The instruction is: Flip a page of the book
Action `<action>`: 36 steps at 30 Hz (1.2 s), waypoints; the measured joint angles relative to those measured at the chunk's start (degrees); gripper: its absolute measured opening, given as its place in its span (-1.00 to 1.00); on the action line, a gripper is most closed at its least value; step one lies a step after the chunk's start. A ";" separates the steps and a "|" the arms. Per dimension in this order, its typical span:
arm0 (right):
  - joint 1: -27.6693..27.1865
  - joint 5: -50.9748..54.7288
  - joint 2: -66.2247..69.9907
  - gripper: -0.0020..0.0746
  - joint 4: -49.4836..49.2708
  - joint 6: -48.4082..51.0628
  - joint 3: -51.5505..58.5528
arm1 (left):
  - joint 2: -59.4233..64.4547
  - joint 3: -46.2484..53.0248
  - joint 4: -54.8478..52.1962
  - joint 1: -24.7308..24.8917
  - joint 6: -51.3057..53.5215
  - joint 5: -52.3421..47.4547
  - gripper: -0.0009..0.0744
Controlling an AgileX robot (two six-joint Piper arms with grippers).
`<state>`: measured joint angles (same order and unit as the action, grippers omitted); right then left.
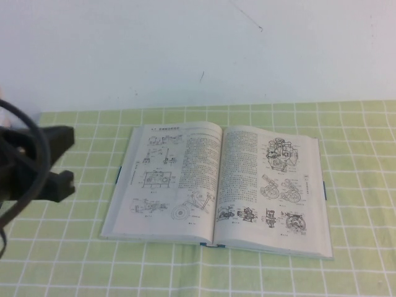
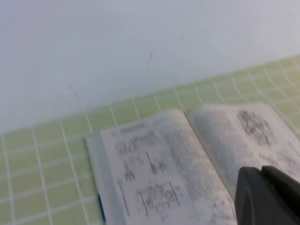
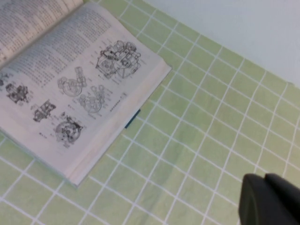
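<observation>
"What kind of place was it?"
"It looked like a robot test room. A plain white wall (image 1: 198,49) stood behind a worktop (image 1: 74,260) with a green checked cloth."

Bright even light; left wrist view blurred.

Green tablecloth (image 1: 260,272) with white grid lines, plain white wall (image 1: 198,49) behind it
</observation>
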<state>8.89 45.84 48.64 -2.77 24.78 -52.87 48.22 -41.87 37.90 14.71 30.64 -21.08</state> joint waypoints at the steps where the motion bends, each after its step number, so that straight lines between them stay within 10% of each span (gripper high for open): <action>1: 0.00 -1.70 -2.26 -0.95 -0.15 0.11 3.28 | -1.70 0.24 0.00 -0.15 0.35 1.72 -0.99; 14: 0.00 -4.94 -30.77 -0.95 -1.31 2.11 29.19 | -18.48 10.60 0.13 -0.15 3.00 15.08 -0.99; 36: 0.00 -3.52 -35.61 -0.95 -2.70 2.33 30.59 | -19.28 13.06 0.13 -0.15 3.08 15.80 -0.99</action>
<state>8.89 42.32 13.03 -5.47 27.11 -22.28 28.95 -28.81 38.03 14.56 33.72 -5.28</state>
